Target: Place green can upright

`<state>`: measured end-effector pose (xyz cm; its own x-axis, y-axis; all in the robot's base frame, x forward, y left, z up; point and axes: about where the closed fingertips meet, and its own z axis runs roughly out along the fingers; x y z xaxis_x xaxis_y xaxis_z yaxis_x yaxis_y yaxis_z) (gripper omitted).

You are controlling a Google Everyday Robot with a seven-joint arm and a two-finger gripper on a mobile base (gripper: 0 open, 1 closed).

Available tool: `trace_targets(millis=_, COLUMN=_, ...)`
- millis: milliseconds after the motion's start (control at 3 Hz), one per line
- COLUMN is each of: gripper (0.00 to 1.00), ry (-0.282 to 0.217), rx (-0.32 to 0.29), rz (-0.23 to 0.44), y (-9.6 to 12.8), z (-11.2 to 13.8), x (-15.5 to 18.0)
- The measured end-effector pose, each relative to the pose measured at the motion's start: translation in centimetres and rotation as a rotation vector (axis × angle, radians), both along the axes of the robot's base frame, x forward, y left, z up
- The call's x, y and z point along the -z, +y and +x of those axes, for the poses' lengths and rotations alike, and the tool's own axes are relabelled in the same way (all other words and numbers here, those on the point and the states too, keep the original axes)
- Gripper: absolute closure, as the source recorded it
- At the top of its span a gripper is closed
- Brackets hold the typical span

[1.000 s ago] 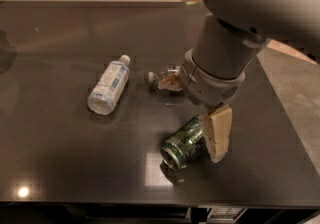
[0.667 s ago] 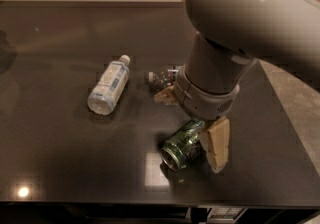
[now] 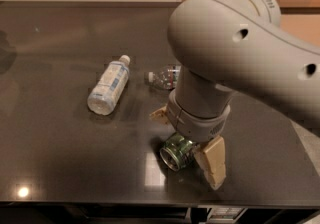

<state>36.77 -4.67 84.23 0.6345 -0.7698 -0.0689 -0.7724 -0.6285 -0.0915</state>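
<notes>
The green can (image 3: 176,152) lies on its side on the dark table (image 3: 60,168), near the front edge, with its silver end facing front-left. My gripper (image 3: 186,148) hangs right over it, pointing down. Its fingers are spread wide: one beige finger (image 3: 213,164) stands just right of the can, and the other fingertip (image 3: 160,114) shows behind and to the left of it. The can lies between them, partly hidden under the wrist. I cannot tell whether the right finger touches the can.
A white-blue labelled bottle (image 3: 107,88) lies on its side at centre left. A clear plastic bottle (image 3: 164,78) lies behind the gripper, partly hidden by my arm. The table's front edge runs just below the can. The table's right edge is near my arm.
My arm has swung over the can and now covers more of it. The can and both bottles have stayed in place.
</notes>
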Motion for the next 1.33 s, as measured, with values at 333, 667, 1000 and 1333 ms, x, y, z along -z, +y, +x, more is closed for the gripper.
trace_targets(millis=333, gripper=0.18, ry=0.004, rx=-0.003, rz=-0.019, y=-0.1, z=-0.4, x=0.9)
trace_targets(millis=667, gripper=0.41, ry=0.01, rx=0.006, rz=-0.02, y=-0.2, z=-0.3, x=0.8)
trace_targets(millis=1000, gripper=0.64, ry=0.012, rx=0.027, rz=-0.018, y=-0.2, z=0.2, x=0.1)
trace_targets(millis=1333, gripper=0.87, ry=0.048, rx=0.086, rz=0.043, y=-0.5, z=1.2, x=-1.5)
